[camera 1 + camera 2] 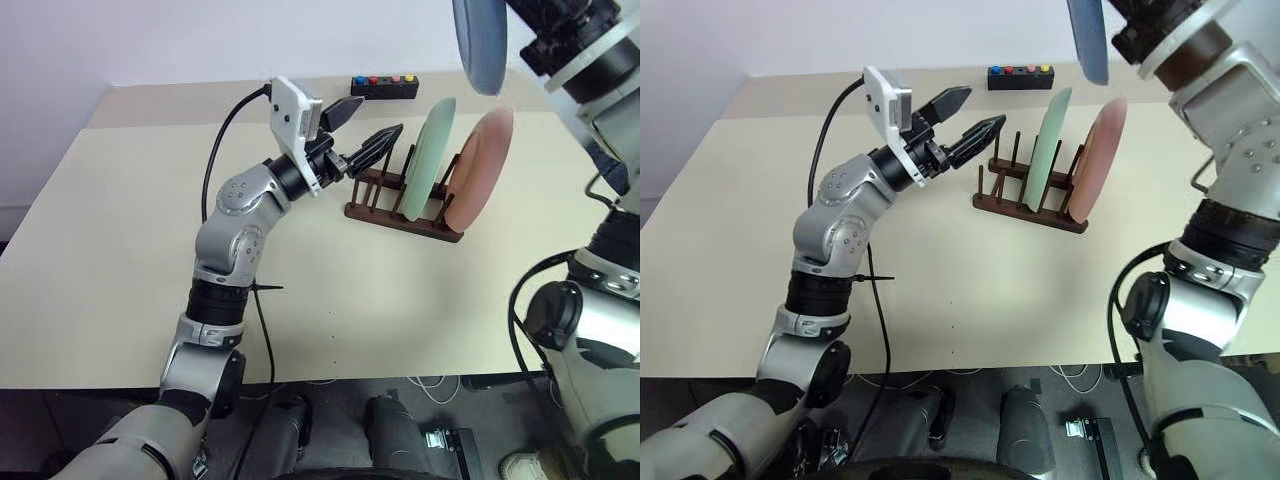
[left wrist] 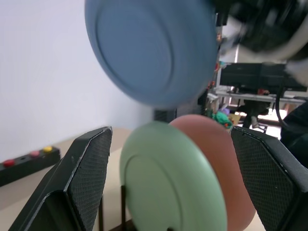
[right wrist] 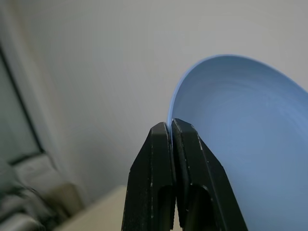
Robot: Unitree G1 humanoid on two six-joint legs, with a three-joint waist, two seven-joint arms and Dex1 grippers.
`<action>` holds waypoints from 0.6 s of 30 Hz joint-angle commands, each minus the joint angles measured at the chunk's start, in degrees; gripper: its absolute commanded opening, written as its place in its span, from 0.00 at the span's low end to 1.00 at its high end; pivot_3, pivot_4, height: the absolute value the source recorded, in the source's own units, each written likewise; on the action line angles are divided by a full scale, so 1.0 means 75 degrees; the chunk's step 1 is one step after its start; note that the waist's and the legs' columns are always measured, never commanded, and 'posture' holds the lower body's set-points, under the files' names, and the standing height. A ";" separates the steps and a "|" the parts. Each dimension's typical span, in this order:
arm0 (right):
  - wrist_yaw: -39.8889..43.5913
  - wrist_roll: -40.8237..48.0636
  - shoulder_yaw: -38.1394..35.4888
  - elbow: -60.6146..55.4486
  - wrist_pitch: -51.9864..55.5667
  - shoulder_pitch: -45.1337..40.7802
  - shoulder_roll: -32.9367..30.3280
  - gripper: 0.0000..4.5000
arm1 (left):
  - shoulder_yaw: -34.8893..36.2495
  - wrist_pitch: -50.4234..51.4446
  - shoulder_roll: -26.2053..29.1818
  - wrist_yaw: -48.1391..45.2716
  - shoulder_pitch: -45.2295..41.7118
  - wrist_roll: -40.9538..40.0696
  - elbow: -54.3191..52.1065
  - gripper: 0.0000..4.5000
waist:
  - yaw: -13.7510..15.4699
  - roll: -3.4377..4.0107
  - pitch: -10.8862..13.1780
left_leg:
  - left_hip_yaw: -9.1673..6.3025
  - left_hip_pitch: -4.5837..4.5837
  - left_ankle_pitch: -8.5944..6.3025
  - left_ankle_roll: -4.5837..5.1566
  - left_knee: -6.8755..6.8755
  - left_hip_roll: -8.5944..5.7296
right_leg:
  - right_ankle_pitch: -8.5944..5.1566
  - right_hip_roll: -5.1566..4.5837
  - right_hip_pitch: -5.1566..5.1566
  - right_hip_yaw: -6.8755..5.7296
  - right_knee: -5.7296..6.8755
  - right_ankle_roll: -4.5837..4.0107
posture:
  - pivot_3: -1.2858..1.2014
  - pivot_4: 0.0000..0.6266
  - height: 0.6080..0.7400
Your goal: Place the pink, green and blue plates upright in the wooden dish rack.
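The wooden dish rack (image 1: 375, 212) stands on the table's far right part. The green plate (image 1: 430, 158) and the pink plate (image 1: 482, 165) stand upright in it, pink at the right end. High above the rack hangs the blue plate (image 1: 482, 42), on edge, with my right gripper (image 3: 171, 131) shut on its rim. My left gripper (image 1: 360, 132) hovers open just left of the rack, above its empty left pegs, with nothing between its fingers (image 2: 82, 178). In the left wrist view the blue plate (image 2: 151, 50) hangs over the green plate (image 2: 171, 180) and pink plate (image 2: 226, 163).
A small black box with coloured buttons (image 1: 384, 86) lies at the table's (image 1: 120, 250) far edge behind the rack. A black cable (image 1: 222, 140) loops from my left wrist down to the table.
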 commanded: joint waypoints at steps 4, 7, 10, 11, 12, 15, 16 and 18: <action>-0.0865 0.1156 -0.0383 -0.0169 -0.0020 -0.0455 0.0497 0.01 | 0.0460 0.0156 0.0553 -0.0027 0.0333 -0.0302 -0.0303 0.90 | 0.0001 0.0000 0.0000 | -0.0001 0.0000 0.0000 0.0001 0.0002 0.0000 | 0.0000 0.0000 -0.0001 0.0001 0.0001 -0.0001 | 0.52 0.24 1.00; -0.1259 0.1589 -0.0373 -0.0148 -0.0073 -0.0398 0.0923 0.01 | 0.0579 0.0589 0.0821 -0.0059 0.0643 -0.0554 -0.0549 0.90 | -0.0009 0.0001 -0.0001 | -0.0001 0.0000 -0.0001 0.0003 0.0001 0.0000 | 0.0000 0.0000 -0.0001 0.0001 0.0002 -0.0001 | 0.52 0.24 1.00; -0.1522 0.1789 -0.0245 -0.0316 -0.0118 -0.0138 0.1285 0.01 | 0.0602 0.0981 0.1164 -0.0196 0.1037 -0.0737 -0.0939 0.90 | -0.0054 0.0003 -0.0002 | 0.0000 0.0000 0.0000 0.0001 -0.0004 0.0000 | 0.0000 0.0001 -0.0010 0.0010 0.0008 -0.0001 | 0.52 0.24 1.00; -0.1602 0.1849 -0.0251 -0.0346 -0.0136 -0.0099 0.1324 0.01 | 0.0611 0.1073 0.1253 -0.0217 0.1127 -0.0780 -0.1034 0.90 | -0.0046 0.0003 -0.0002 | 0.0000 0.0000 0.0001 -0.0001 -0.0007 0.0001 | 0.0000 0.0002 -0.0015 0.0010 0.0013 -0.0001 | 0.52 0.24 1.00; -0.1669 0.1908 -0.0259 -0.0357 -0.0157 -0.0081 0.1338 0.01 | 0.0617 0.1138 0.1311 -0.0221 0.1181 -0.0816 -0.1097 0.90 | -0.0036 0.0003 -0.0002 | 0.0000 0.0000 0.0002 -0.0003 -0.0007 0.0001 | 0.0000 0.0003 -0.0017 0.0010 0.0016 -0.0001 | 0.52 0.24 1.00; -0.1993 0.2210 -0.0343 -0.0331 -0.0287 -0.0033 0.1514 0.01 | 0.0670 0.1298 0.1562 -0.0296 0.1362 -0.0901 -0.1218 0.90 | -0.0011 0.0003 -0.0002 | 0.0000 -0.0003 0.0001 0.0000 -0.0005 0.0001 | 0.0001 0.0003 -0.0019 0.0010 0.0017 -0.0002 | 0.52 0.24 1.00; -0.2076 0.2263 -0.0333 -0.0346 -0.0326 0.0003 0.1571 0.01 | 0.0672 0.1303 0.1617 -0.0307 0.1395 -0.0906 -0.1229 0.90 | -0.0010 0.0003 -0.0002 | 0.0000 -0.0003 0.0001 0.0000 -0.0006 0.0001 | 0.0001 0.0003 -0.0018 0.0011 0.0016 -0.0002 | 0.52 0.24 1.00; -0.2184 0.2346 -0.0289 -0.0386 -0.0380 0.0065 0.1616 0.01 | 0.0666 0.1306 0.1666 -0.0303 0.1416 -0.0923 -0.1242 0.90 | -0.0011 0.0003 -0.0002 | 0.0000 -0.0002 -0.0001 0.0003 -0.0007 0.0001 | 0.0001 0.0004 -0.0018 0.0011 0.0016 -0.0002 | 0.52 0.24 1.00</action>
